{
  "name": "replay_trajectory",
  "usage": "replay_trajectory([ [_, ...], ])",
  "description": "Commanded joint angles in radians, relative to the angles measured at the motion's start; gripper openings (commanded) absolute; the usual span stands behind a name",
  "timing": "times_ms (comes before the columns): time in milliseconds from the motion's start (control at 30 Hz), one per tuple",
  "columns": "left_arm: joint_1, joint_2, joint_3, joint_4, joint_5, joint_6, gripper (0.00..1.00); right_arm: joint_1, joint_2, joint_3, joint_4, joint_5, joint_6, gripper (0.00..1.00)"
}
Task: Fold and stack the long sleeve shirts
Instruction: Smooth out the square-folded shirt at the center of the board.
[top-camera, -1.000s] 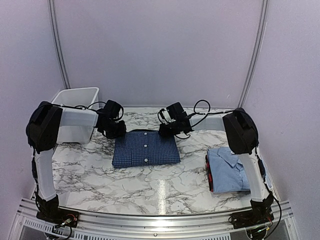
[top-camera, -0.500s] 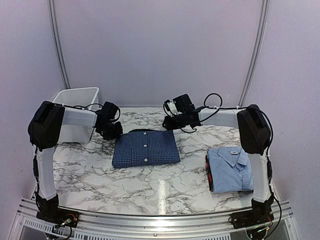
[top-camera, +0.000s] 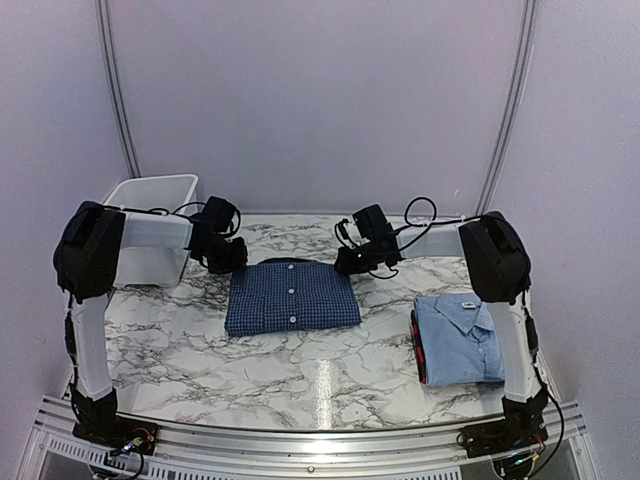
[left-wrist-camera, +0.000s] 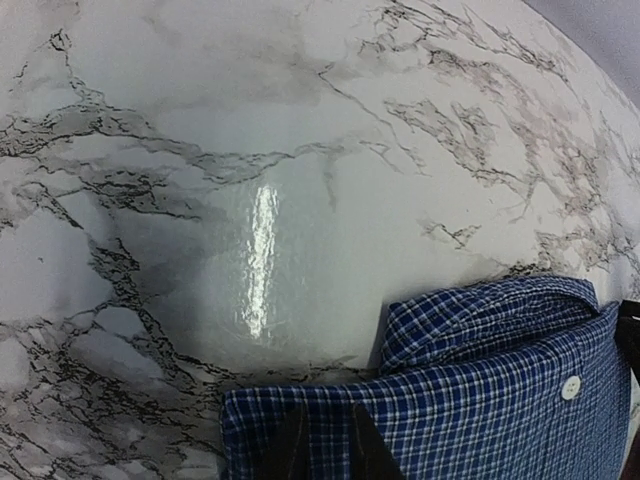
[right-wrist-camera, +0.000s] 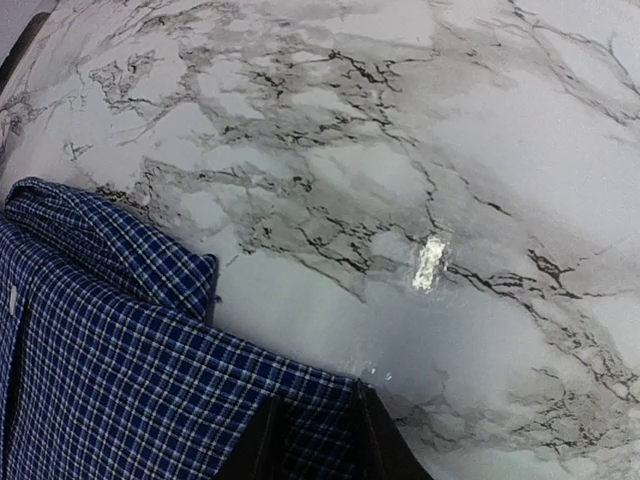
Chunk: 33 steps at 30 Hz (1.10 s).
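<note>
On the marble-patterned desk (top-camera: 300, 375), the dark blue, fine-checked button-up shirt (top-camera: 290, 297) lies folded into a tidy rectangle at the centre, placket up and collar (left-wrist-camera: 485, 320) toward the back wall. I have both arms reaching in over its far edge. The left tool (left-wrist-camera: 325, 452) is at the back left corner and the right tool (right-wrist-camera: 315, 440) at the back right corner, one on either side of the collar.

Each wrist camera shows two dark fingers set a narrow gap apart, with flat checked cloth visible between them. Nothing looks bunched or pinched, so I read both tools as slightly parted and holding nothing. Only the tips show; the rest of the fingers runs off the bottom of the views.

I judge the matched corner positions to be deliberate: taking both back corners at once would let the bundle travel evenly without the fold falling open.

The plain light blue collared shirt (top-camera: 460, 340) sits well apart, near the right arm's base. It is already folded, collar and white neck label up, and it rests on something red-edged (top-camera: 416, 348) that I cannot identify. That looks like the foot of the stack.

A white plastic bin (top-camera: 150, 190) stands at the back left corner, beside the left arm.

Folding appears finished. What seems left is carrying the checked shirt across onto the light blue one.
</note>
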Motion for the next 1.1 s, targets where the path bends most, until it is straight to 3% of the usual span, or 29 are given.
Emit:
replay_trajectory([
  [0,-0.01,-0.091,0.013,-0.05,0.026,0.025,0.18,-0.003,-0.004,0.022,-0.028,0.003,0.01,0.27],
  [200,-0.04,-0.221,-0.047,-0.07,0.011,0.03,0.3,-0.004,-0.078,0.021,-0.063,0.023,0.001,0.35],
  [400,-0.054,-0.382,-0.224,-0.069,0.011,-0.003,0.4,0.016,-0.192,-0.049,-0.081,0.04,-0.009,0.43],
  [633,-0.056,-0.514,-0.44,-0.016,0.046,-0.064,0.49,0.144,-0.303,-0.154,-0.079,0.098,-0.017,0.49],
  [900,-0.055,-0.52,-0.544,0.054,0.096,-0.082,0.57,0.324,-0.315,-0.194,-0.089,0.212,0.018,0.51],
  [1067,-0.05,-0.464,-0.544,0.099,0.13,-0.074,0.58,0.374,-0.275,-0.181,-0.119,0.252,0.028,0.51],
])
